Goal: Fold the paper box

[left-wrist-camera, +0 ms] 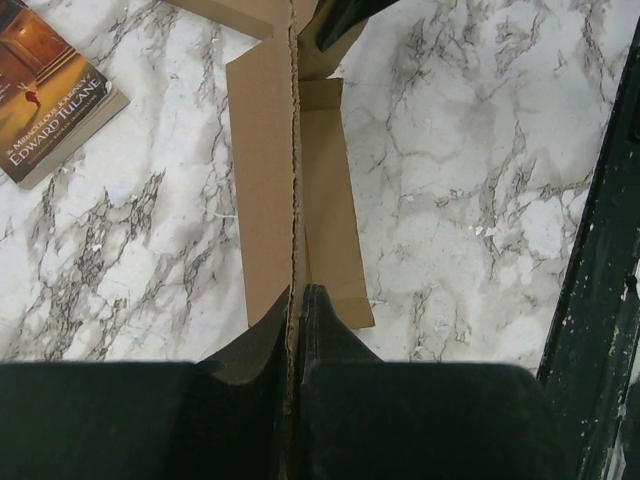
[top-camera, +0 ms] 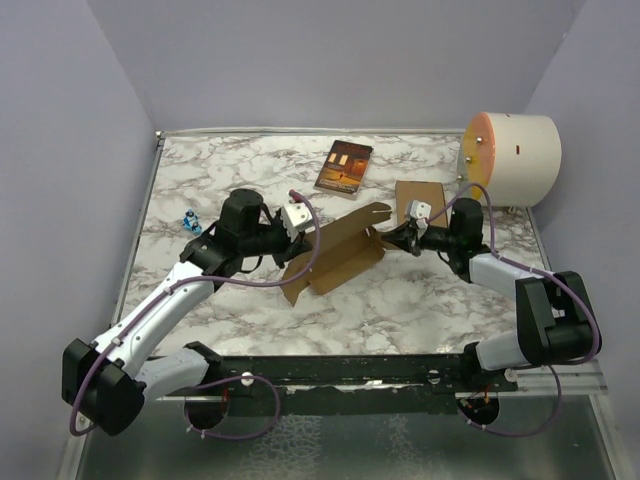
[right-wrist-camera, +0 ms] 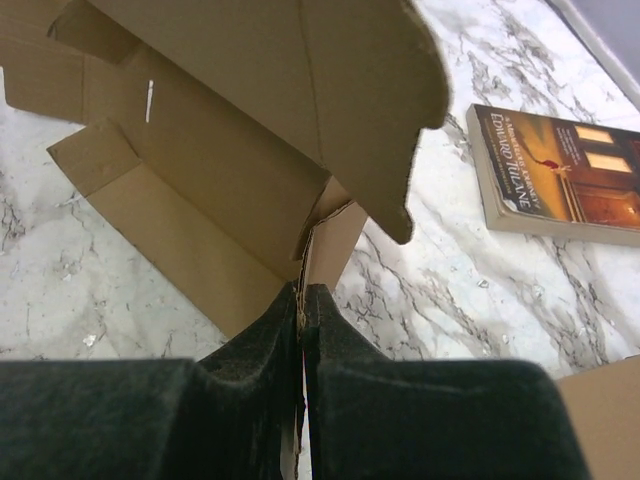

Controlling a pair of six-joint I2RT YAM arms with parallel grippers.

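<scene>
Top external view: both arms extend inward, elbows bent outward. Left gripper (top-camera: 298,243) and right gripper (top-camera: 390,238) each clamp an opposite edge of the paper box (top-camera: 335,258), which lies partly folded at the centre of the table (top-camera: 400,310).

overhead; two close, sharing paper box (top-camera: 335,260)
</scene>
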